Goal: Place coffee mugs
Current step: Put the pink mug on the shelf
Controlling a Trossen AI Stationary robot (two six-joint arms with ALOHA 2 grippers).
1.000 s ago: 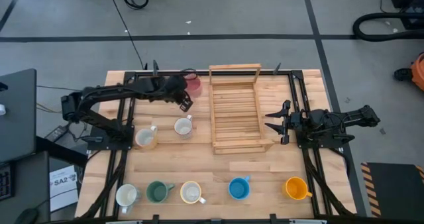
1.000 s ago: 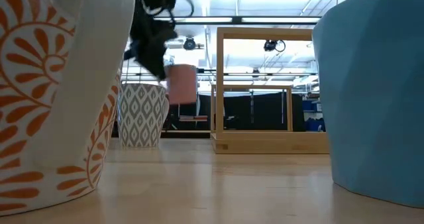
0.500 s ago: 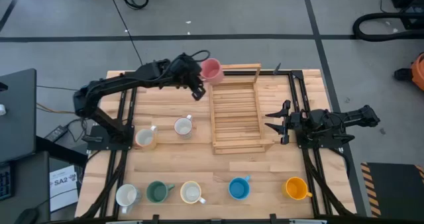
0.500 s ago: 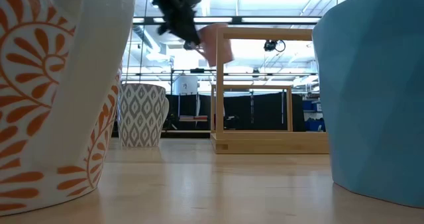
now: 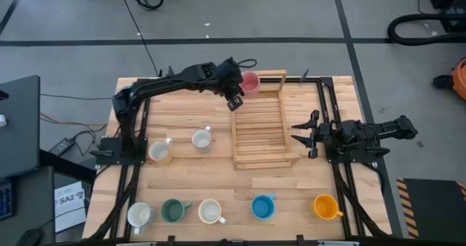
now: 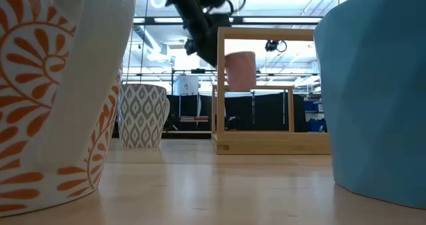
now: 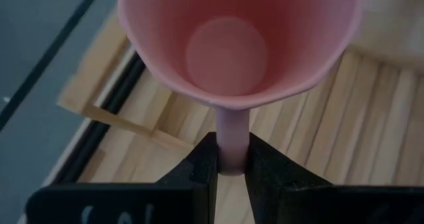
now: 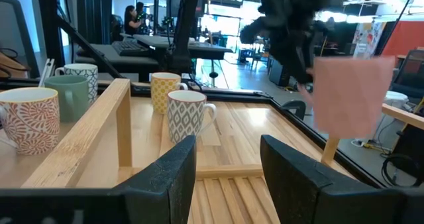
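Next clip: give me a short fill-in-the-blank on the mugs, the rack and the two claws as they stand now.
1. The left claw grips the pink mug by its ____.
2. That mug hangs in the air above the far end of the wooden ____.
3. The right claw waits beside the rack, open and holding ____.
4. In the row nearest the front edge, the mug between the white mug and the cream mug is ____.

Missing words: handle; rack; nothing; green

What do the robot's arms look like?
Both arms are black and jointed, thin like bent sticks. The left arm has a black cable looping above its wrist. The right arm ends in two pointed black prongs. Up close, the left gripper has flat, blocky black jaws, with faint pale marks low on its body.
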